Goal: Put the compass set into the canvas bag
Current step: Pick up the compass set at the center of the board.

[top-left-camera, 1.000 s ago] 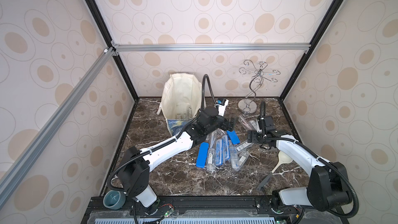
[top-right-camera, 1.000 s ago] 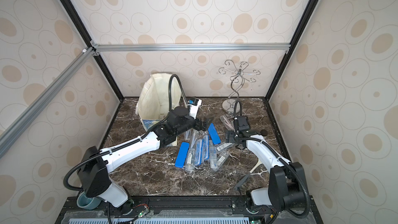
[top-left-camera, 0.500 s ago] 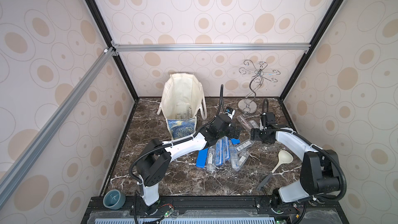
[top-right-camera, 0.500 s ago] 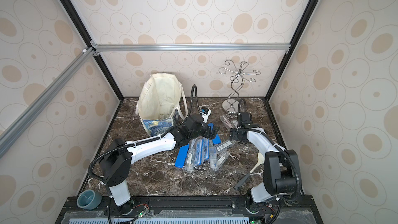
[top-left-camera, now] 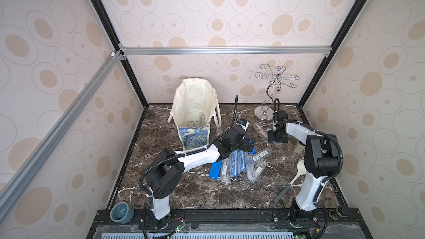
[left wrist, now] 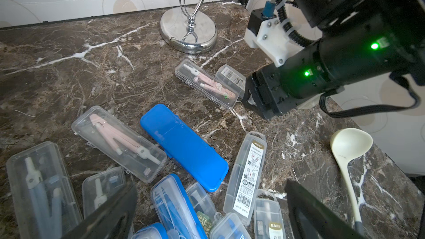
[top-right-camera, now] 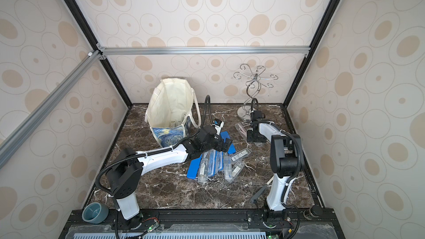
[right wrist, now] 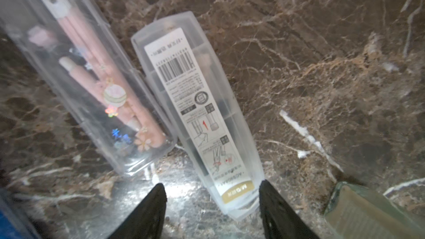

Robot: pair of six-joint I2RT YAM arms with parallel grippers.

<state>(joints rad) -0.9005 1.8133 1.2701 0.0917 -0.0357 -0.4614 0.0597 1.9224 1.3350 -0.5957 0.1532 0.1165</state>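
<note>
The cream canvas bag (top-left-camera: 195,102) stands open at the back left, its painted face (top-right-camera: 170,134) toward me, with clear cases lying inside. Several compass sets in clear and blue cases (top-left-camera: 236,164) are heaped mid-table. My left gripper (left wrist: 211,205) hovers open over that heap, holding nothing. My right gripper (right wrist: 211,203) is low beside the chrome stand. Its jaws stand partly open around the end of a labelled clear compass case (right wrist: 200,111). One finger (right wrist: 276,208) touches the case and the other stands clear. A pink compass case (right wrist: 92,77) lies alongside.
A chrome hook stand (top-left-camera: 273,93) rises at the back right. A cream ladle (left wrist: 347,148) and an olive block (right wrist: 368,210) lie near the right wall. A dark handle (top-left-camera: 281,195) lies at the front right, and a teal bowl (top-left-camera: 122,212) sits on the front left rail.
My left arm came down over the heap of cases, still open. My right gripper's jaws narrowed around the end of the labelled case.
</note>
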